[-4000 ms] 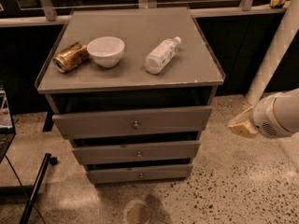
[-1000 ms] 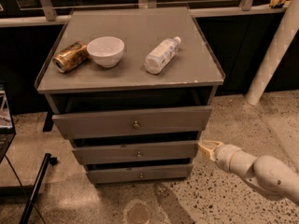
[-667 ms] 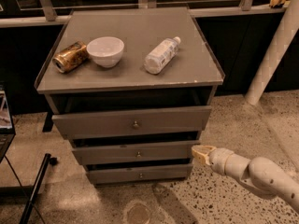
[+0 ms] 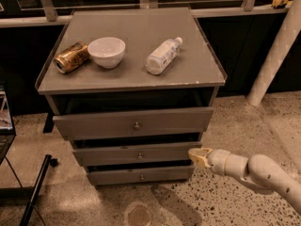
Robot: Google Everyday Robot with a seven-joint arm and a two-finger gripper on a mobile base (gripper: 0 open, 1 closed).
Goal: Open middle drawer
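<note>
The grey cabinet [image 4: 131,65] has three stacked drawer fronts. The middle drawer [image 4: 108,155] sits between the taller top drawer [image 4: 94,124] and the shortest bottom drawer [image 4: 113,176]. Its small round metal knob [image 4: 139,156] is at the centre of its front. My gripper [image 4: 197,156] reaches in from the lower right on a cream arm and is at the right end of the middle drawer front, about level with the knob and well to the right of it.
On the cabinet top lie a gold can [image 4: 71,57] on its side, a white bowl [image 4: 106,51] and a clear plastic bottle [image 4: 162,56] on its side. A white post [image 4: 277,55] stands at the right. A black pole [image 4: 35,189] leans at the lower left. The floor is speckled.
My arm has swung from the right side down and leftward, and the gripper tip now sits at the right end of the middle drawer front. The drawers and the things on top have not moved.
</note>
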